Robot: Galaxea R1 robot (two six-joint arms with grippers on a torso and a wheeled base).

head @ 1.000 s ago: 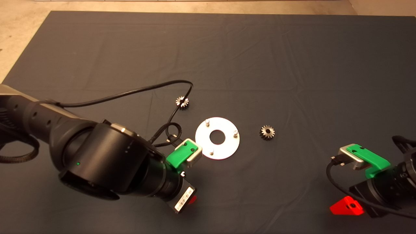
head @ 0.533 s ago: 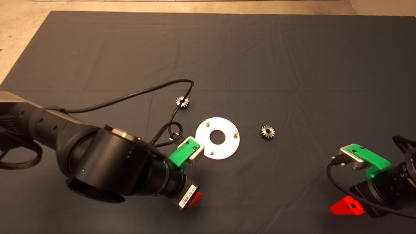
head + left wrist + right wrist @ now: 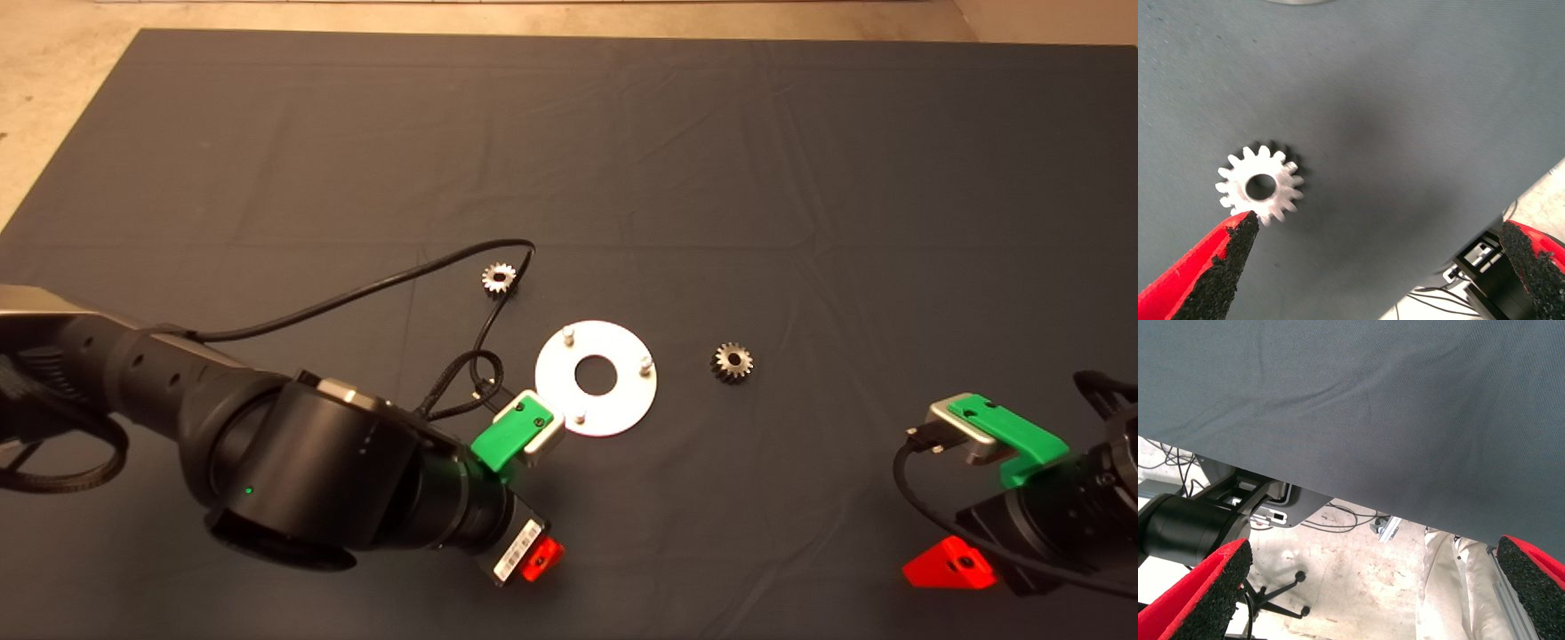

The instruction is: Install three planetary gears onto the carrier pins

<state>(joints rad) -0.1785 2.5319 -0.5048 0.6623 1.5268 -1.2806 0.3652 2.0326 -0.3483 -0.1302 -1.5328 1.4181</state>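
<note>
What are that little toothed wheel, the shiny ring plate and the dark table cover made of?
The gear looks like bare metal: pale silver, matte, crisp teeth. The disc seems polished metal, glaring almost white under the light. The mat appears to be woven fabric, with visible creases and a fine weave up close.

Right gripper (image 3: pixel 1375 587) has its two red fingers (image 3: pixel 1201 593) spread wide apart, black pads (image 3: pixel 1531 577) facing each other with nothing between them. Most of the shot is just the dark mat (image 3: pixel 1371 407), a bit wrinkled, with its edge running diagonally. Past that edge there's pale floor (image 3: pixel 1358 580), some black cables (image 3: pixel 1345 520), a black cylinder-shaped part (image 3: pixel 1188 527) and what looks like a chair base (image 3: pixel 1281 603).
</note>
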